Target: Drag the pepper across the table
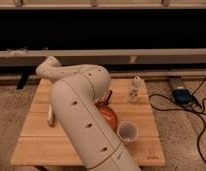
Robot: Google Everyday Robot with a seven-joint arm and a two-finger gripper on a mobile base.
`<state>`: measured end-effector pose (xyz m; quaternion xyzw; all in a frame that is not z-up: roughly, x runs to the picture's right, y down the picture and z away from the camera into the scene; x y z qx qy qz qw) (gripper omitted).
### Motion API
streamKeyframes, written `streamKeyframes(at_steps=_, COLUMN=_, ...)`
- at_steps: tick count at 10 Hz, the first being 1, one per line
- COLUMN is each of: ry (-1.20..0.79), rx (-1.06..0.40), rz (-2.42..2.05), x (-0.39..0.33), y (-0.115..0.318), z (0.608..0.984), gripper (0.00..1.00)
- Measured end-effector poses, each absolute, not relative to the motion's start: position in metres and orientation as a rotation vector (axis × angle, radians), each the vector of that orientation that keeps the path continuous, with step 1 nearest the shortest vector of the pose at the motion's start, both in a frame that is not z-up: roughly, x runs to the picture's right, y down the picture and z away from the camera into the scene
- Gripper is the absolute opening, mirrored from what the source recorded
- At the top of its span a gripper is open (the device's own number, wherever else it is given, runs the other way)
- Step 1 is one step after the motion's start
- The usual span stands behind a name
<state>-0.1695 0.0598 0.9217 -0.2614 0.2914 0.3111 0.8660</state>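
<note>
The light wooden table (pixel 41 145) fills the lower middle of the camera view. My thick white arm (pixel 81 115) crosses it from the bottom right, bends at the back and reaches left. A slim dark red shape, apparently the pepper (pixel 109 95), pokes out at the arm's right edge just behind the orange bowl (pixel 110 116). The gripper is hidden behind the arm's links, somewhere over the middle of the table.
A small clear shaker (pixel 134 90) stands at the back right of the table. A clear cup (pixel 128 131) sits in front of the bowl. A pale stick-shaped block (pixel 50 118) lies at the left. A blue box (pixel 181 95) and black cables lie on the floor to the right.
</note>
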Motion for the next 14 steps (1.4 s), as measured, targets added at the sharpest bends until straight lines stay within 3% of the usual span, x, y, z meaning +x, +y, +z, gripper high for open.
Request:
streamKeyframes(at_steps=2, ry=0.635, rx=-0.553, rz=0.688, x=-0.142, y=0.065, z=0.915, gripper=0.79)
streamKeyframes(at_steps=8, ry=0.661, rx=-0.597, rz=0.781, x=-0.099, y=0.082, z=0.905, gripper=0.8)
streamKeyframes(at_steps=14, ry=0.72, rx=-0.627, rz=0.808, x=-0.078, y=0.098, z=0.917, gripper=0.8)
